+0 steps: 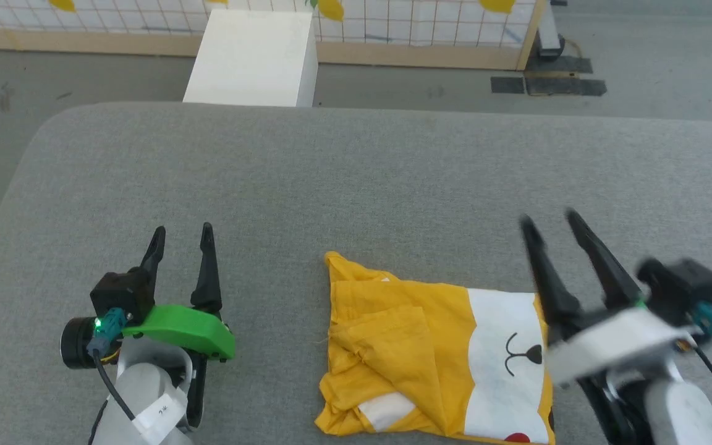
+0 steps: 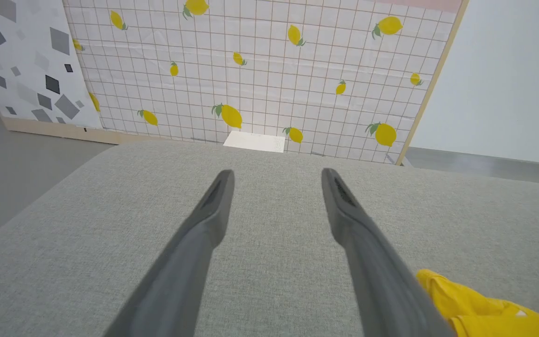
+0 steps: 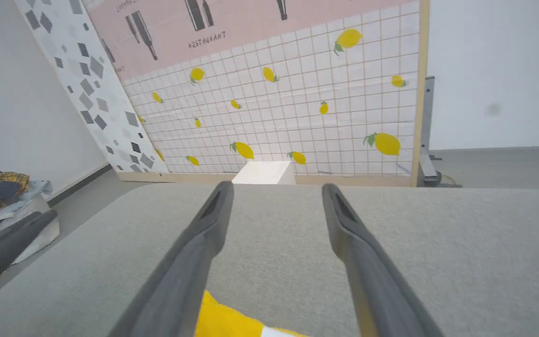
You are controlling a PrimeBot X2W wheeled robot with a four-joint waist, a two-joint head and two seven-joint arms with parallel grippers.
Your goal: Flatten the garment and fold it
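Over on the left of the grey table, the left gripper hangs with its two dark prongs spread wide and nothing between them, well apart from the cloth. Parked out of the way, I'd say, so the fabric lies undisturbed. Across to the middle now, close to the near edge, and there's the garment: the mustard-yellow shirt lies in a compact, roughly rectangular bundle. A rumpled yellow layer is doubled over its left half, and the white face patch with the black nose shows on its right. It looks folded already, though that top layer is far from smooth. And on the right, the right gripper, blurred in the head view, sits just at the bundle's right edge, likewise wide apart and empty. Its wrist view shows yellow cloth low beneath the fingers, none of it pinched. My read: it has no hold on the shirt, and the fold rests on its own.
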